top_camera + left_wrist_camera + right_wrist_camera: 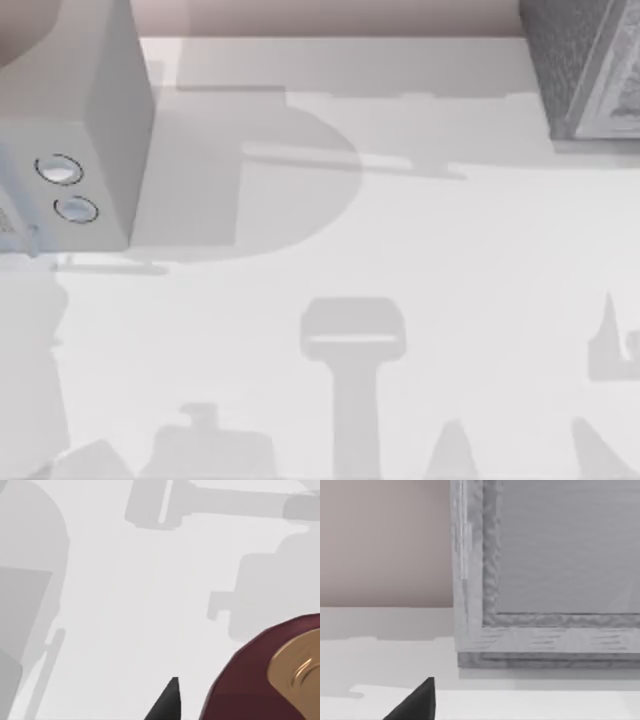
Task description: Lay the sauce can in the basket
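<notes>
While the top view looks down on a pale counter [400,240] crossed by soft shadows, a grey box-shaped appliance [90,120] with two round knobs [60,170] stands at the counter's far left. A grey textured container [585,70], possibly the basket, sits at the far right corner.

From the left wrist view, the sauce can [250,680] appears close to the camera, its dark red side and a golden-brown top visible, well above the counter. One black fingertip [167,702] of the left arm's jaws shows just beside the can, apart from it. Whether those jaws are apart or together cannot be told.

From the right wrist view, one dark fingertip [417,702] of the right arm's jaws shows near the grey container's wall [470,580], above the counter. Their state cannot be told either.
</notes>
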You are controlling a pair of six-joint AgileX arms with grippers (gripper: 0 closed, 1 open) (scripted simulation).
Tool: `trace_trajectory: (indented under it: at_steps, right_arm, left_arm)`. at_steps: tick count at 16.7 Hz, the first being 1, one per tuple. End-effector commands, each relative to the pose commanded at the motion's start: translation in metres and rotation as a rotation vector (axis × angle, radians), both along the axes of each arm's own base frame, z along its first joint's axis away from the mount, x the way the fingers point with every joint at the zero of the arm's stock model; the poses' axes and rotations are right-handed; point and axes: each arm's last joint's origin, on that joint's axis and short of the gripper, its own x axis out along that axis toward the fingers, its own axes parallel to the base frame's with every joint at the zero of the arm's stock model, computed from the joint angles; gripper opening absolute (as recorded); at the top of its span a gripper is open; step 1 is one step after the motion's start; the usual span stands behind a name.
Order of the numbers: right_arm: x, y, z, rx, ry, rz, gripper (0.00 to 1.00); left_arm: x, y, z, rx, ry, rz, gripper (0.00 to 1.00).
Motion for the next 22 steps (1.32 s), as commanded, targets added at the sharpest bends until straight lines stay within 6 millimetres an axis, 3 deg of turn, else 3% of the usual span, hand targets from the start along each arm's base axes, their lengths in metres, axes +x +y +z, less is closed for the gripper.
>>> trace_trajectory:
  at_steps: [6, 13, 17, 22]
  right_arm:
    - [0.0, 0.0, 0.0, 0.0, 0.0, 0.0, 1.0]
    - [0.0, 0.0, 0.0, 0.0, 0.0, 0.0, 1.0]
    - [0.0, 0.0, 0.0, 0.0, 0.0, 0.0, 1.0]
    - [0.0, 0.0, 0.0, 0.0, 0.0, 0.0, 1.0]
  left_arm:
    - [0.033, 0.02, 0.046, 0.205, 0.035, 0.196, 0.0]
    - [0.083, 0.033, 0.126, 0.375, 0.033, 0.683, 0.0]
    - [0.112, 0.028, 0.162, 0.324, 0.012, 0.997, 0.0]
    - [0.143, 0.012, 0.193, 0.132, -0.014, 1.304, 0.0]
